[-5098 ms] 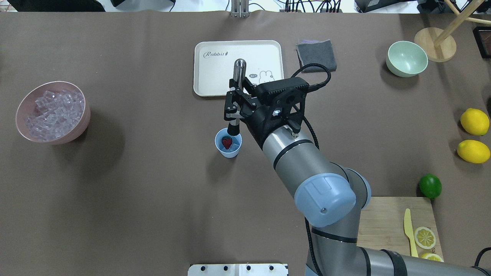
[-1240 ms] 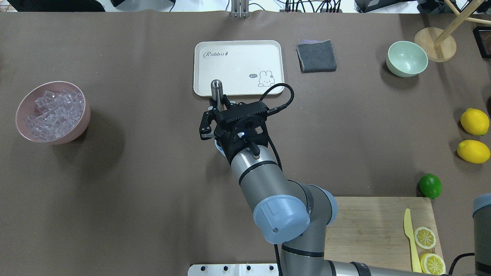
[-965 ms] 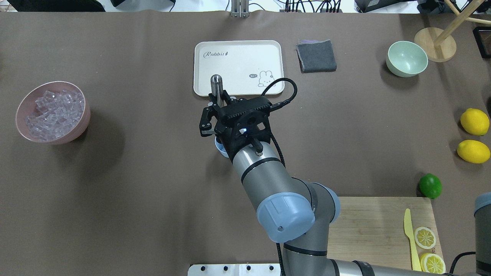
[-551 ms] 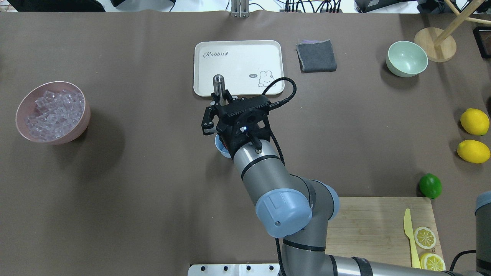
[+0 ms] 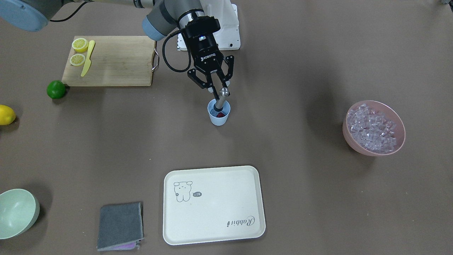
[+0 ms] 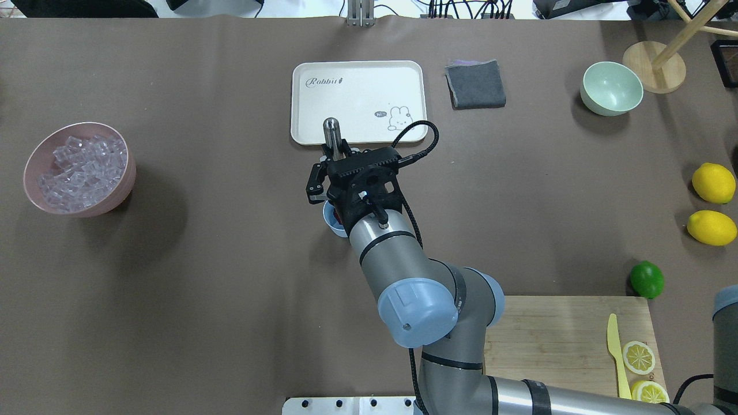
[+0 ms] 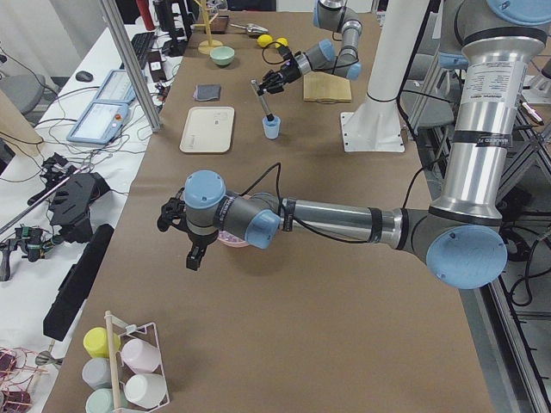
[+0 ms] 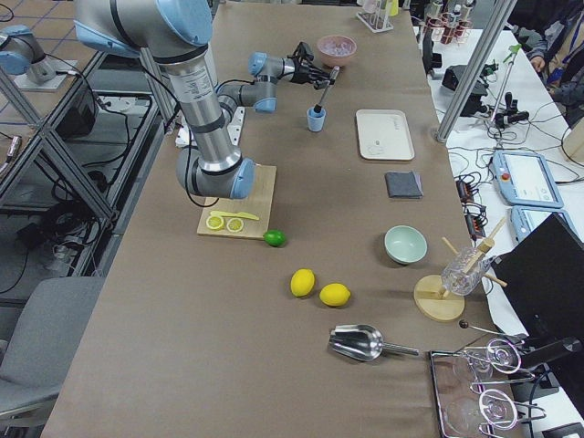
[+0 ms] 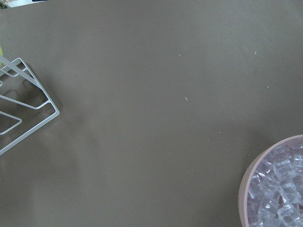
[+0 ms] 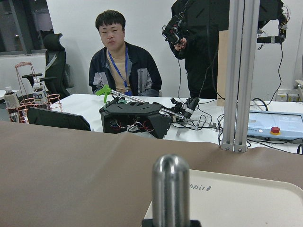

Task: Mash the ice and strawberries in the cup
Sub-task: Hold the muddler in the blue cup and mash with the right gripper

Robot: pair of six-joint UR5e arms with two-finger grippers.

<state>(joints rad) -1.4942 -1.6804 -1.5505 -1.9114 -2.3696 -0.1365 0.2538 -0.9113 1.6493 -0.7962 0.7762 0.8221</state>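
On the far left of the overhead view I see the pink bowl (image 6: 130,173) with the ice (image 6: 81,173) heaped in it, well apart from the cup. The left pincer (image 7: 193,254) hangs above the tabletop (image 6: 202,288) just beside this bowl. It shows only in the side view, and it is open. Near the middle the pale blue cup (image 5: 218,119) stands upright. The right pincer (image 5: 216,88) is clenched on the metal muddler (image 5: 221,98), which is tilted, with its dark lower end inside the cup. The red of the strawberry (image 5: 220,115) shows in the cup, beside the muddler's end. Beyond the cup lies the cream tray (image 6: 357,86). Further right are the grey cloth (image 6: 475,85), the mint-green bowl (image 6: 611,89), two lemons (image 6: 714,183) and the lime (image 6: 646,279).
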